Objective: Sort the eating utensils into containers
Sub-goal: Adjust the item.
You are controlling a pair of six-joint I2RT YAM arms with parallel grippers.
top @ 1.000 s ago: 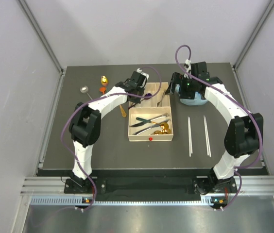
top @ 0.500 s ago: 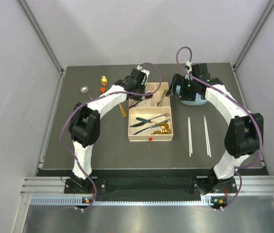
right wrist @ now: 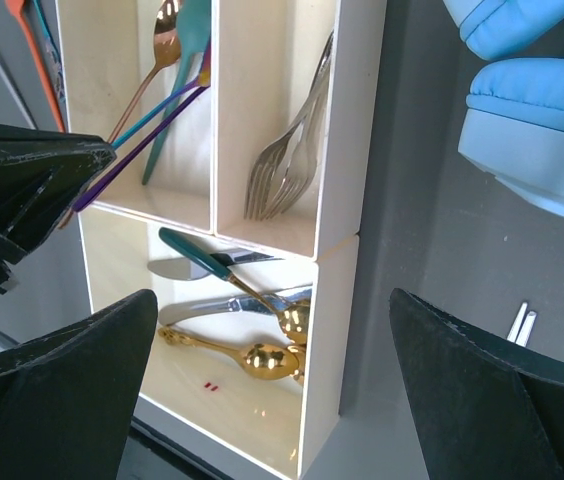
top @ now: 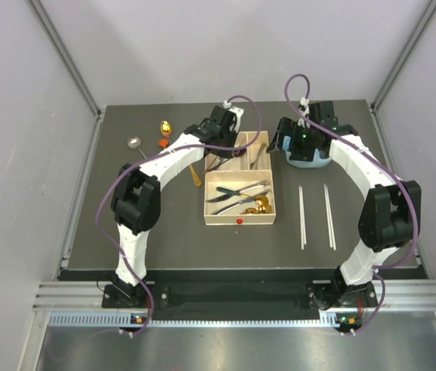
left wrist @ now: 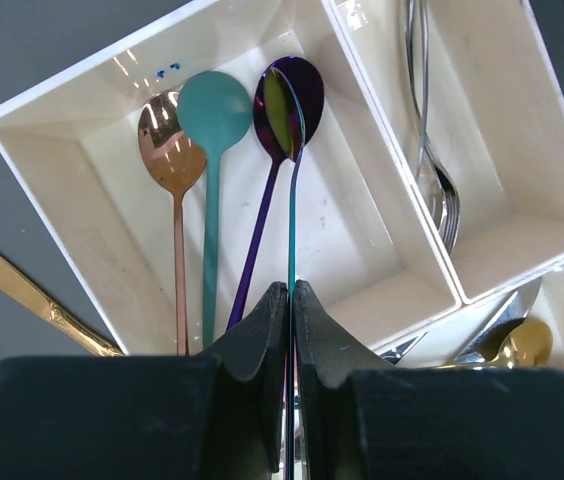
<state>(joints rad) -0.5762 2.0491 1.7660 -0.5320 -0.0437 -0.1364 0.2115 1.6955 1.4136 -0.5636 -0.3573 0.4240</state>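
Observation:
My left gripper [top: 219, 154] is shut on the thin handle of an iridescent purple-teal spoon [left wrist: 291, 200], whose bowl hangs over the back left small section of the cream tray [top: 239, 223]. In that section lie a rose-gold spoon [left wrist: 174, 160], a teal spoon [left wrist: 214, 115] and a purple spoon [left wrist: 257, 240]. Forks [left wrist: 432, 180] lie in the other small section. The large section holds knives [top: 237, 191] and gold spoons [right wrist: 262, 358]. My right gripper [right wrist: 292, 400] is open and empty, above the tray's right wall beside the headphones.
Light-blue headphones [top: 308, 154] sit at the back right of the tray. Two pairs of pale chopsticks [top: 303, 216] lie right of the tray. A gold spoon [top: 165, 126], an orange spoon [top: 161, 142], a silver spoon [top: 134, 142] and a gold knife [top: 195, 176] lie left of it.
My left gripper has moved right and back with the spoon, coming over the tray's back left section. My right arm has hardly moved.

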